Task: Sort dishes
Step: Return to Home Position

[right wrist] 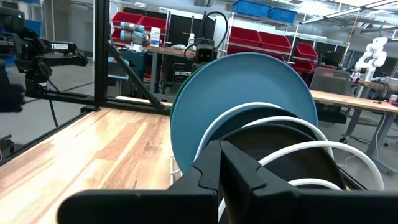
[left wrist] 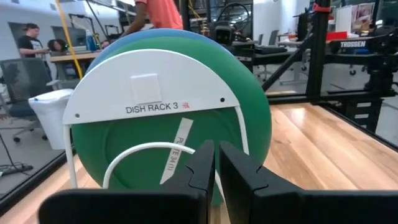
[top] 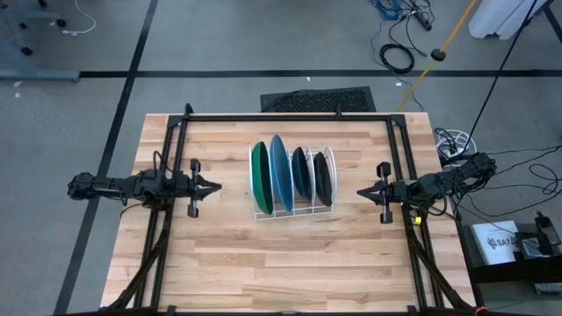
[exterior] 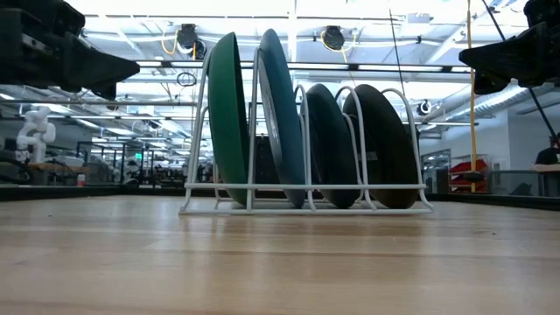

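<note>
Four plates stand on edge in the white wire rack (top: 292, 211) at the table's middle: from left to right the large green plate (top: 259, 178), the large light blue plate (top: 280, 173), the smaller dark teal plate (top: 301, 174) and the smaller black plate (top: 322, 178). In the low view they show as green (exterior: 229, 114), light blue (exterior: 278, 114), teal (exterior: 331, 144) and black (exterior: 383, 144). My left gripper (top: 216, 185) is shut, empty, left of the rack. My right gripper (top: 360, 192) is shut, empty, right of the rack. Both point at the rack.
A black frame (top: 290, 117) runs along the table's far side and down both sides. Bare wooden table (top: 290, 263) lies between the rack and the near edge. A person in an orange top (left wrist: 163, 14) stands beyond the table.
</note>
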### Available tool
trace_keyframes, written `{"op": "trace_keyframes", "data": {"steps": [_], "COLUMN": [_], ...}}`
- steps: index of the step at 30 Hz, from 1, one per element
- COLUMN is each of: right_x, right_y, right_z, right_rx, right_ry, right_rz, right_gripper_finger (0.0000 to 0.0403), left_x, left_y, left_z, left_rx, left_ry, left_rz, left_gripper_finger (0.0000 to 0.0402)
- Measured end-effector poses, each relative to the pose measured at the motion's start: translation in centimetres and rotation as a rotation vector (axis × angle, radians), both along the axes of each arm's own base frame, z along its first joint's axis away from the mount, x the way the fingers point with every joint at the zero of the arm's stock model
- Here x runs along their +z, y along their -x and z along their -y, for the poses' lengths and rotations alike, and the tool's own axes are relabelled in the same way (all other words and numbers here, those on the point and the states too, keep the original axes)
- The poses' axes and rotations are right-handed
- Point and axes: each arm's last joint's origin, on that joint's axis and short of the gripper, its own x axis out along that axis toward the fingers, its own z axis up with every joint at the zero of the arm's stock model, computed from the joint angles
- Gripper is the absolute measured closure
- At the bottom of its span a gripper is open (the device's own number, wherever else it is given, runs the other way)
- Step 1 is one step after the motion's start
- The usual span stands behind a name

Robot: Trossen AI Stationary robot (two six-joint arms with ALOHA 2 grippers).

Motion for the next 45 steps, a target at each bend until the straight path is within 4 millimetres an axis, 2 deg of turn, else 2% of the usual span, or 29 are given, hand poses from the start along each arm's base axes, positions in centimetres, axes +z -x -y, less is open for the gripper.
{"op": "trace_keyframes", "data": {"steps": [22,34,45], "right_x": [0.0,0.0,0.0], "right_y": [0.0,-0.19,-0.19], "right_z": [0.01,0.74,0.73], "right_rx": [0.0,-0.082,-0.08], "right_ry": [0.0,0.0,0.0], "right_rz": [0.0,0.0,0.0], "right_gripper_finger": [0.0403,0.0403,0.0403], "left_x": [-0.02,-0.04,-0.05], "left_y": [0.0,-0.01,-0.01], "left_z": [-0.01,-0.02,-0.02], "left_rx": [0.005,0.008,0.008], "left_ry": [-0.009,-0.009,-0.009], "left_rz": [0.0,-0.001,-0.001], "left_gripper_finger": [0.0367,0.0367,0.0367]}}
